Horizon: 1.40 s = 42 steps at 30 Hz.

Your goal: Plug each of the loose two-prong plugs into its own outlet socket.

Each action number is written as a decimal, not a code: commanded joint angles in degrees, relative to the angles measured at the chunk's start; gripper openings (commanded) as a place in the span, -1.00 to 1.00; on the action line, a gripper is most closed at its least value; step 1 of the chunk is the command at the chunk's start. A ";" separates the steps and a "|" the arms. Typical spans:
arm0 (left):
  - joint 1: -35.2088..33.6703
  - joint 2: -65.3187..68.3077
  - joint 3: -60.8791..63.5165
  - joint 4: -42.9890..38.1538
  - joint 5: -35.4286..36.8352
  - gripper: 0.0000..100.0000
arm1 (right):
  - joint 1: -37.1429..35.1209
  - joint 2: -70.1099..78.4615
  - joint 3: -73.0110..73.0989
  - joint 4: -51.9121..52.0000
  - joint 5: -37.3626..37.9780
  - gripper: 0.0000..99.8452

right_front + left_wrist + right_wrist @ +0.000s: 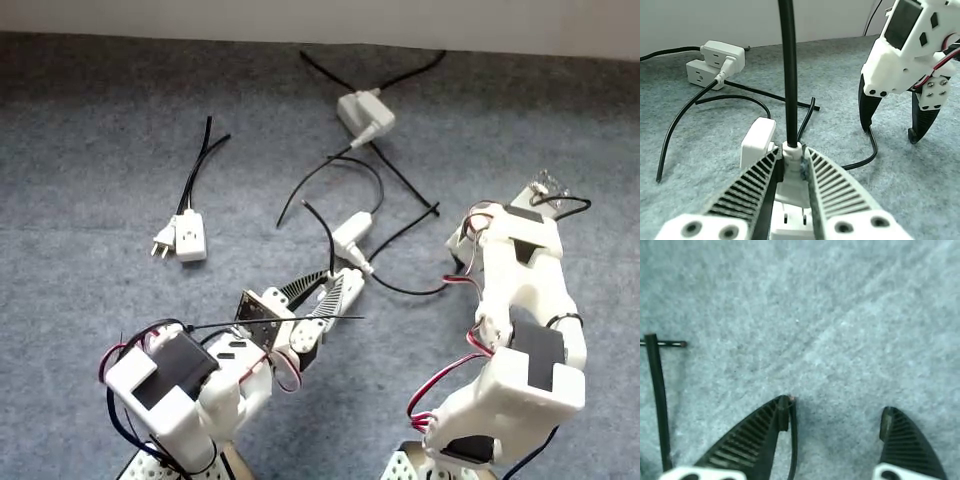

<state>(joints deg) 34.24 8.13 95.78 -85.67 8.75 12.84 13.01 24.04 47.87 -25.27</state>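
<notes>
Plug [790, 194] clamped in left end effector [792, 153], near socket [757, 142].

The mat [100, 120] I work over is grey cloth, matt and fuzzy, like felt or low carpet. The plug [790, 210] in my left gripper [792, 161] is smooth white plastic with a faint sheen, and its prongs [785, 218] look like dull metal. Its cord [788, 75] is black, glossy and rubbery-looking. The fingers [835, 190] there and on my right gripper [836, 407] are matt black plastic with ribbed faces. The right arm's shell [530, 290] is matt white plastic.
</notes>
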 commanded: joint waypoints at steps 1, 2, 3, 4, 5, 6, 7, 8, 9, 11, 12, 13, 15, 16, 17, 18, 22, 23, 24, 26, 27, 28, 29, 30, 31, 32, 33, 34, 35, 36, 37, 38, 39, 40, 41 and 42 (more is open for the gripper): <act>0.75 0.04 0.22 1.67 0.26 -0.99 | 2.51 0.31 -2.51 -0.92 -0.18 -0.41; 0.75 -0.22 0.22 2.11 0.26 -0.99 | 2.51 0.31 -2.51 -0.92 -0.18 -0.41; 0.75 -0.22 0.22 2.20 0.26 -0.99 | 2.51 0.31 -2.51 -0.92 -0.18 -0.41; 0.75 -0.22 0.22 2.20 0.26 -0.99 | 2.51 0.31 -2.51 -0.92 -0.18 -0.41; 0.75 -0.22 0.22 2.20 0.26 -0.99 | 2.51 0.31 -2.51 -0.92 -0.18 -0.41; 0.75 -0.22 0.22 2.29 0.26 -0.99 | 2.51 0.31 -2.51 -0.92 -0.18 -0.41; 0.75 -0.22 0.22 2.37 0.26 -0.99 | 2.51 0.31 -2.51 -0.92 -0.18 -0.41; 0.75 -0.22 0.22 2.37 0.26 -0.99 | 2.51 0.31 -2.51 -0.92 -0.18 -0.41; 0.75 -0.22 0.22 2.37 0.26 -0.99 | 2.51 0.31 -2.51 -0.92 -0.18 -0.41; 0.75 -0.22 0.22 2.29 0.26 -0.99 | 2.51 0.31 -2.51 -0.92 -0.18 -0.41; 0.75 -0.22 0.31 2.20 0.44 -0.99 | 2.51 0.31 -2.51 -0.92 -0.18 -0.41; 0.75 -0.31 0.31 2.11 0.53 -0.99 | 2.51 0.31 -2.51 -0.92 -0.18 -0.41; 0.75 -0.31 0.31 2.11 0.62 -0.99 | 2.51 0.31 -2.51 -0.92 -0.18 -0.41; 0.75 -0.31 0.31 2.11 0.62 -0.99 | 2.51 0.31 -2.51 -1.01 -0.18 -0.41; 0.75 -0.31 0.31 2.11 0.62 -0.99 | 2.51 0.31 -2.51 -1.01 -0.18 -0.41; 0.75 -0.31 0.31 2.11 0.62 -0.99 | 2.42 0.31 -2.51 -1.01 -0.18 -0.41; 1.45 -0.31 0.31 2.37 0.26 -0.99 | 2.42 0.31 -2.51 -1.01 -0.18 -0.41; 1.71 -0.31 0.31 2.37 0.18 -0.99 | 2.42 0.31 -2.51 -1.01 -0.18 -0.41; 1.71 -0.31 0.31 2.37 0.18 -0.99 | 2.42 0.31 -2.51 -1.01 -0.18 -0.41; 1.54 -0.31 0.31 2.46 0.18 -0.99 | 2.42 0.31 -2.51 -1.01 -0.18 -0.41; 1.54 -0.31 0.31 2.46 0.09 -0.99 | 2.42 0.31 -2.51 -1.01 -0.18 -0.41; 1.54 -0.31 0.31 2.73 -0.70 -0.99 | 2.42 0.31 -2.51 -1.01 -0.18 -0.41; 1.63 -0.31 0.31 3.87 -2.02 -0.99 | 2.42 0.31 -2.51 -1.01 -0.18 -0.41; 1.89 -0.31 0.31 5.19 -3.34 -0.99 | 2.07 0.31 -2.51 -1.01 -0.18 -0.41; 1.98 -0.31 0.31 5.89 -4.13 -0.99 | 1.80 0.31 -2.51 -1.01 -0.09 -0.41; 1.98 -0.31 0.31 5.80 -4.31 -0.99 | 1.71 0.31 -2.51 -1.01 0.00 -0.41; 1.98 -0.31 0.31 5.80 -4.22 -0.99 | 1.71 0.40 -2.51 -1.01 0.00 -0.41; 1.98 -0.31 0.31 5.80 -4.22 -0.99 | 1.71 0.40 -2.51 -1.01 -0.09 -0.41; 1.98 -0.31 0.31 5.80 -4.22 -0.99 | 1.71 0.40 -2.51 -1.01 -0.09 -0.41; 1.98 -0.31 0.31 5.80 -4.22 -0.99 | 1.71 0.40 -2.51 -1.01 -0.09 -0.41; 1.98 -0.31 0.31 5.80 -4.22 -0.99 | 1.71 0.40 -2.51 -1.01 -0.09 -0.41; 2.07 -0.31 0.31 5.80 -4.13 -0.99 | 1.71 0.40 -2.51 -1.01 -0.09 -0.41; 2.07 -0.31 0.31 5.80 -3.96 -0.99 | 1.71 0.40 -2.51 -1.01 -0.09 -0.41; 2.42 -0.31 0.31 5.80 -3.16 -0.99 | 1.71 0.40 -2.51 -1.01 -0.09 -0.41; 2.95 -0.31 0.31 5.80 -2.46 -0.99 | 1.71 0.40 -2.51 -1.01 -0.09 -0.41; 3.30 -0.31 0.31 5.80 -2.29 -0.99 | 1.71 0.40 -2.51 -1.01 -0.09 -0.41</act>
<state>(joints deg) 35.74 7.69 95.78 -81.36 5.49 12.84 13.01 23.87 47.87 -25.27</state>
